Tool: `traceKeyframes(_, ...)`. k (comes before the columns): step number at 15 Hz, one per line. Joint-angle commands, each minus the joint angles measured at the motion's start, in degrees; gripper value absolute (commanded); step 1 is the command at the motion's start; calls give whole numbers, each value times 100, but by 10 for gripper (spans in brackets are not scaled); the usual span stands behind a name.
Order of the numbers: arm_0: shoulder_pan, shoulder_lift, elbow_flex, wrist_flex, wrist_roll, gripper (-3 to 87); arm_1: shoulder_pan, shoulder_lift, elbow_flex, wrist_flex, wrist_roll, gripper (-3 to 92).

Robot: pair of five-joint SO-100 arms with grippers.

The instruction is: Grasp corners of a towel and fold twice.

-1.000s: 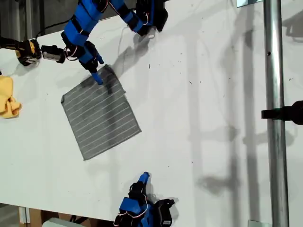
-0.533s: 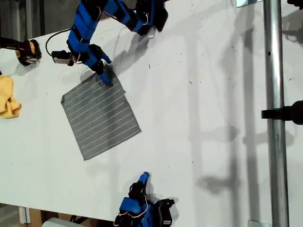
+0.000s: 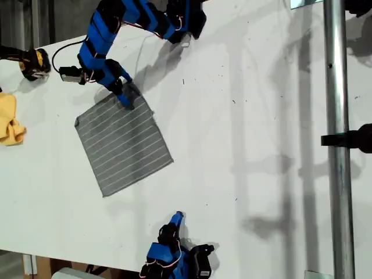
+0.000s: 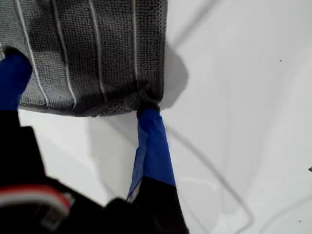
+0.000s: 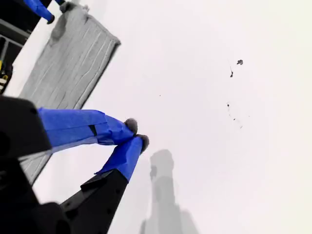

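Observation:
The grey striped towel (image 3: pixel 123 142) lies flat on the white table, turned like a diamond. My first gripper (image 3: pixel 127 97) is down at the towel's far corner (image 3: pixel 138 92), toward the exterior view's top. In the first wrist view the first gripper (image 4: pixel 82 85) is open: one blue finger (image 4: pixel 13 73) rests over the towel (image 4: pixel 92 48), the other touches the bunched corner (image 4: pixel 146 103). My second gripper (image 3: pixel 178 217) sits at the table's near edge, well apart from the towel. The second gripper (image 5: pixel 137 134) is shut on nothing, with the towel (image 5: pixel 68 73) further off.
A yellow cloth (image 3: pixel 9 119) lies at the exterior view's left edge. A black-and-yellow device (image 3: pixel 32 62) sits at the upper left of that view. A vertical metal pole (image 3: pixel 335 139) with a black clamp (image 3: pixel 349 139) crosses its right side.
My first gripper has shifted slightly around the towel's far corner and its wrist has turned. The towel has barely moved, and the second arm has stayed still.

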Motion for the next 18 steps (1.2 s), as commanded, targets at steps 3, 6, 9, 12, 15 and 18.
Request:
traceKeyframes(3,79,26,26,26,-35,-7,79,-510,-659,88,-97,370)
traceKeyframes(6,79,26,26,26,-26,-7,88,-686,-756,132,-97,209)
traceKeyframes(9,62,26,26,35,-18,-7,35,-686,-844,123,-97,-1)
traceKeyframes(12,70,26,26,35,-18,-7,-88,-686,-870,123,-105,-2)
traceKeyframes(15,114,26,26,35,-35,-7,-229,-677,-896,123,-105,-2)
traceKeyframes(18,9,18,-343,141,-404,-7,-334,-650,-896,97,-70,-2)
